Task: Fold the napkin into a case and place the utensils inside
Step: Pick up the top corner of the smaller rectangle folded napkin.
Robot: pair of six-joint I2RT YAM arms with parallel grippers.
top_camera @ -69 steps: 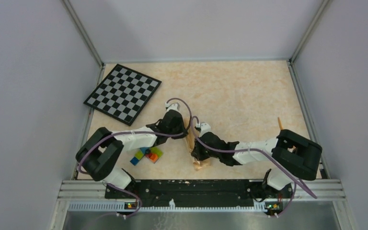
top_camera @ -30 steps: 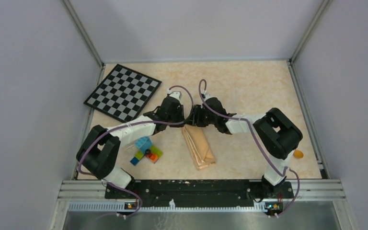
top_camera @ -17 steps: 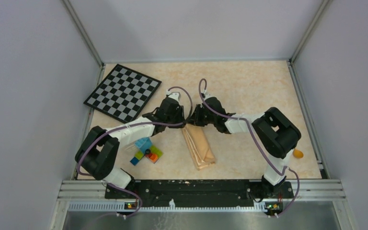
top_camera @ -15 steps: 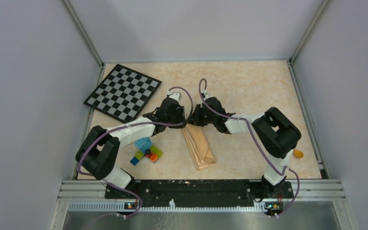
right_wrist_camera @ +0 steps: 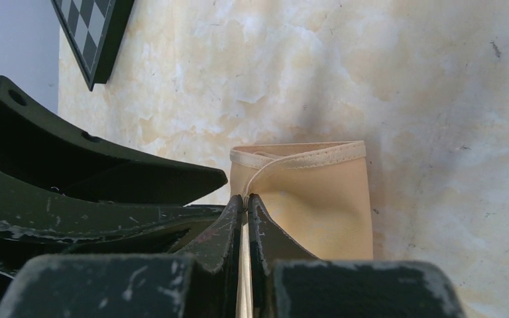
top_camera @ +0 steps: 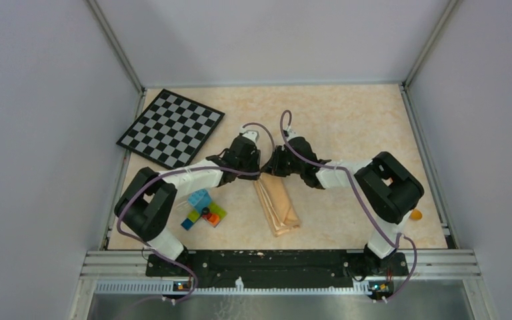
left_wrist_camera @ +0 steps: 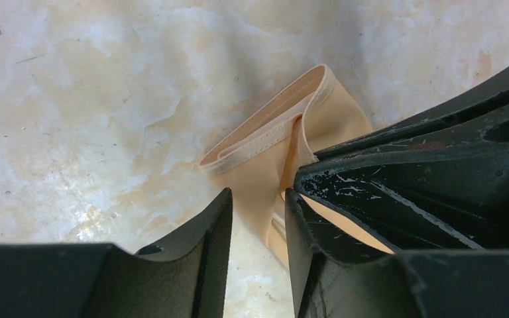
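The peach-orange napkin point(top_camera: 279, 205) lies folded into a narrow strip in front of both arms, its far end under the grippers. My right gripper point(top_camera: 270, 171) is shut on a thin layer of the napkin's hemmed far edge point(right_wrist_camera: 318, 192); its closed tips show in the right wrist view point(right_wrist_camera: 246, 199). My left gripper point(top_camera: 257, 174) sits right beside it, jaws a little apart, with a fold of the cloth point(left_wrist_camera: 265, 142) in and beyond the gap point(left_wrist_camera: 258, 205). One small orange-yellow utensil end point(top_camera: 415, 215) shows by the right arm's elbow; the rest is hidden.
A checkered board point(top_camera: 171, 127) lies at the back left. A cluster of coloured toy bricks point(top_camera: 203, 210) sits under the left forearm, near the napkin's left side. Frame rails and walls bound the table on all sides.
The right gripper went from the napkin's near end to its far end and the strip now lies flat. In the last half second the left gripper shifted slightly right, closer to the right gripper.
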